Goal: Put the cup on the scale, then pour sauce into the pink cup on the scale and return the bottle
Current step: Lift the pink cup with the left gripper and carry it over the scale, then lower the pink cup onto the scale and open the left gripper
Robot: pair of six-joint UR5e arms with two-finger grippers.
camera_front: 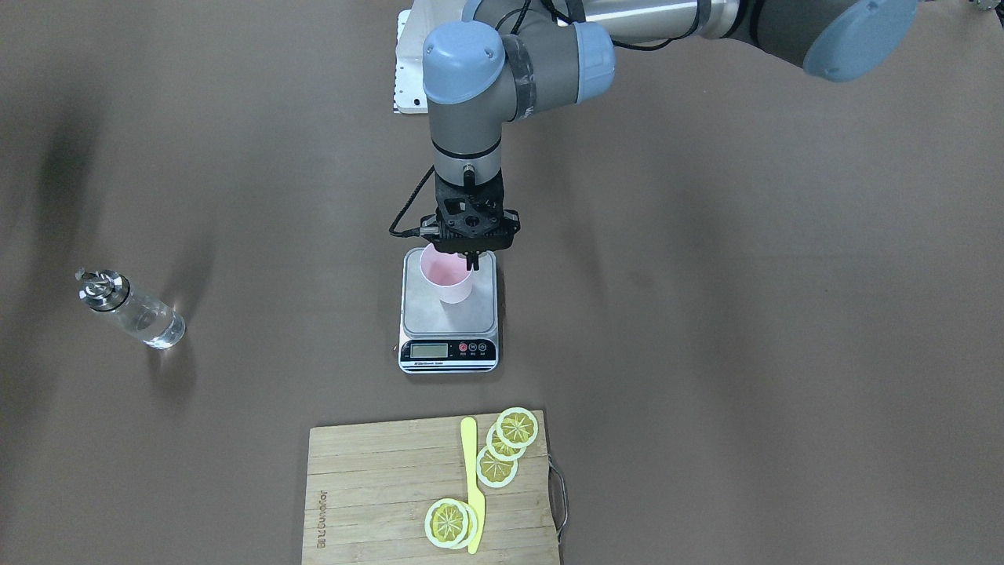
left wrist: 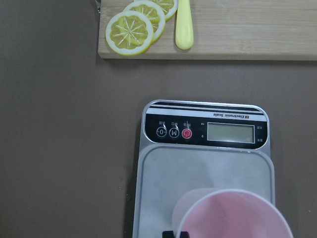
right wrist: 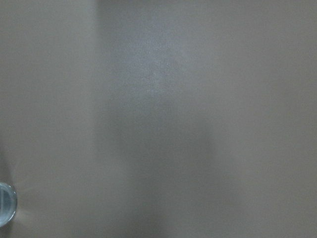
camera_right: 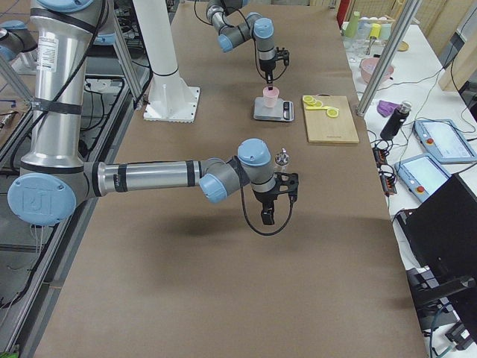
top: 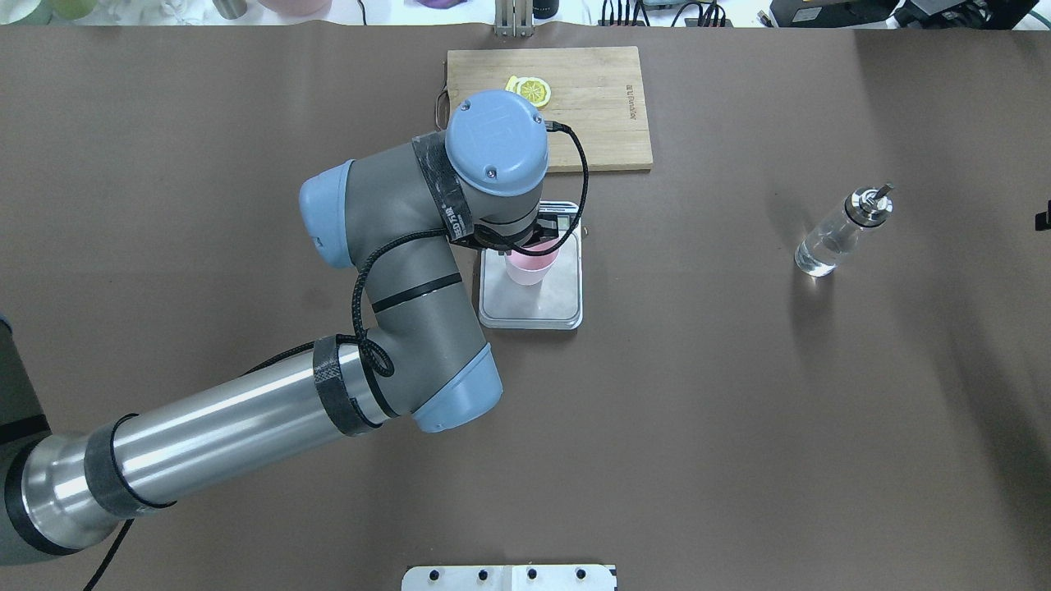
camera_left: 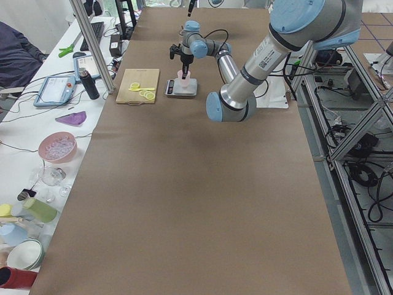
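Note:
The pale pink cup (camera_front: 447, 278) stands upright on the silver platform of the scale (camera_front: 427, 314) at the table's middle. My left gripper (camera_front: 472, 263) comes straight down on it, its fingertips pinched on the cup's rim wall; the left wrist view shows the cup (left wrist: 233, 218) and the scale (left wrist: 198, 173) with a blank display. The clear glass bottle (top: 833, 238) with a metal pourer stands upright far off, its clear sauce barely visible. My right gripper (camera_right: 277, 203) hovers close beside the bottle (camera_right: 282, 160); I cannot tell whether it is open or shut.
A bamboo cutting board (camera_front: 376, 486) with lemon slices (camera_front: 516, 428) and a yellow knife (camera_front: 471, 471) lies beyond the scale, on the operators' side. The white base plate (top: 509, 579) is at the robot's edge of the table.

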